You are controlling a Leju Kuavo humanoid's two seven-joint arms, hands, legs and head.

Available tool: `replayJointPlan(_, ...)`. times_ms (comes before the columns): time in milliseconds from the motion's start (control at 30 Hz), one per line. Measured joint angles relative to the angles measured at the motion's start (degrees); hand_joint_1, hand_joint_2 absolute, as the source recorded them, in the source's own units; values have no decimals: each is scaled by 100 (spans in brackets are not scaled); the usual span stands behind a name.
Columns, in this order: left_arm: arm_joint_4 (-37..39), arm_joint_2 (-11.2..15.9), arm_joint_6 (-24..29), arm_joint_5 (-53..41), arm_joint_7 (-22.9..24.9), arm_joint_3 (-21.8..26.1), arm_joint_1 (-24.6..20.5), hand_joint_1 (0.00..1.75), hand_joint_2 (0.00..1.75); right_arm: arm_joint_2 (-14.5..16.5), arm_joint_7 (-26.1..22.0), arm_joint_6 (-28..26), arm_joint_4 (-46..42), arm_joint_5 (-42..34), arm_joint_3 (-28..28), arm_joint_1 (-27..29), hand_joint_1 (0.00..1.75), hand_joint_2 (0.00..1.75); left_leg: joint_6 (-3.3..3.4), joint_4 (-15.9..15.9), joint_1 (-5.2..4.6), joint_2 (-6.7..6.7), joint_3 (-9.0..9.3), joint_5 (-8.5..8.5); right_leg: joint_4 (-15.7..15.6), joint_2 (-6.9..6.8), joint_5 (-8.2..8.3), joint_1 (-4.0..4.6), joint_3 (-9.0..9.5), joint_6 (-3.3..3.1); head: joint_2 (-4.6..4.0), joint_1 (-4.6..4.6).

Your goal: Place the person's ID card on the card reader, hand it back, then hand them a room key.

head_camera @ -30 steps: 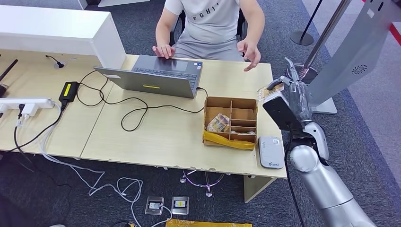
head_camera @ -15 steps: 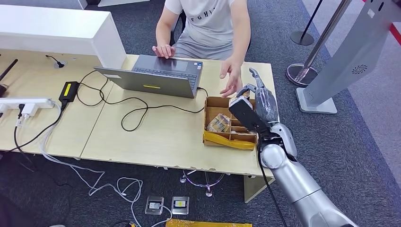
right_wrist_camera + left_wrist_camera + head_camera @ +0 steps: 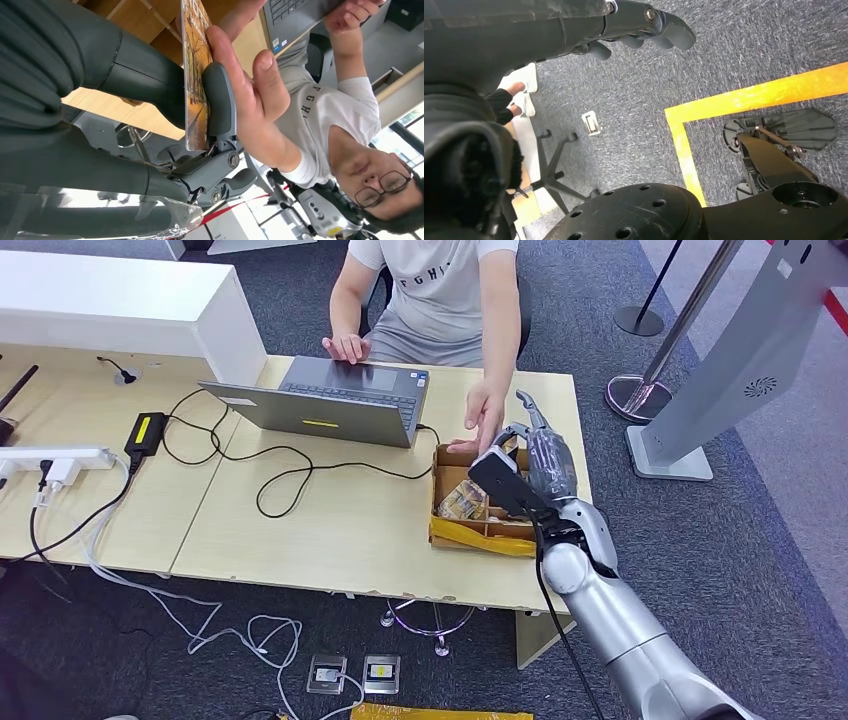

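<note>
**My right hand holds a card by the box**

I will use the brown box (image 3: 488, 498) on the table (image 3: 330, 530) as my marker.

Far to the left of the box, a white power strip (image 3: 55, 459) lies on the table. A black charger brick (image 3: 146, 430) with a yellow label sits nearer, and its black cable (image 3: 270, 480) loops toward the box. Just left of the box and farther back is an open grey laptop (image 3: 325, 400). A person (image 3: 440, 290) in a grey shirt sits behind it, with one hand (image 3: 346, 346) at the laptop's far edge.

The box has small parts inside, and some picture cards lie in its left part. A yellow strip (image 3: 485, 537) runs along its near edge.

My right hand (image 3: 535, 465) is over the back right side of the box. It pinches a picture card (image 3: 196, 75) between my thumb (image 3: 220, 100) and fingers, standing on its edge. The person's other hand (image 3: 483, 415) reaches to the box's back edge, and its fingers touch the card and my thumb.

My left hand (image 3: 644, 25) hangs low over the grey carpet (image 3: 634, 100), far from the box. Its fingers are curled in and hold nothing.
</note>
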Motion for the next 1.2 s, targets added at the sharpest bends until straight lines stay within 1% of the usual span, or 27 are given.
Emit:
replayJointPlan(233, 0, 0, -15, -49, 0, -22, -16, 0, 0, 4, 22, -7, 187, 90, 1, -94, 175, 175, 0, 0, 0, 0, 0, 0, 0, 0, 0, 0, 0, 0, 0, 1)
replayJointPlan(267, 0, 0, -19, -56, 1, -26, -22, 0, 0, 4, 28, -10, 226, 113, 1, -124, 150, 175, 0, 0, 0, 0, 0, 0, 0, 0, 0, 0, -1, 0, 0, 1)
replayJointPlan(367, -2, -10, 82, -73, 2, -51, -36, 0, 0, 3, 26, -45, 359, 182, 1, -212, 19, 175, 0, 1, 0, 0, 0, 0, 0, 1, 0, 0, -1, 0, 0, 1)
replayJointPlan(400, -2, -24, 157, -77, 1, -57, -35, 0, 0, 3, 22, -73, 410, 216, 1, -234, 0, 175, 0, 1, 0, 0, 0, 0, 0, 1, 0, 0, -1, 0, 0, 1)
replayJointPlan(500, 0, -78, 332, -91, 1, -66, -27, 0, 0, -3, 26, -218, 543, 359, -3, -271, 0, 175, 0, 1, 0, 0, 0, 0, 0, 1, 0, 0, -1, 0, 1, 1)
replayJointPlan(600, -1, -106, 368, -103, 0, -92, -27, 0, 0, -9, 67, -325, 615, 525, -9, -283, 0, 175, 0, 1, 0, 1, 1, 0, 0, 2, 0, 0, -2, 0, 1, 1)
replayJointPlan(933, -1, -143, 363, -140, 0, -139, -26, 0, 0, -193, 258, -114, 535, 805, -33, -201, 0, 175, 0, 2, 0, 11, 6, 0, -1, 14, 1, 0, -4, 0, 0, 0)
replayJointPlan(1033, 0, -144, 364, -116, 0, -148, -13, 0, 0, -311, 394, 24, 328, 835, -78, -89, 0, 175, 0, 2, 0, 12, 8, 0, -1, 14, 1, 0, -3, 0, 0, -1)
replayJointPlan(1200, 0, -144, 368, -54, 4, -146, 20, 0, 0, -697, 787, 374, -332, 1022, -208, 272, 0, 175, 0, 2, -1, 13, 9, -1, -3, 15, 1, -1, -3, 0, 0, 0)
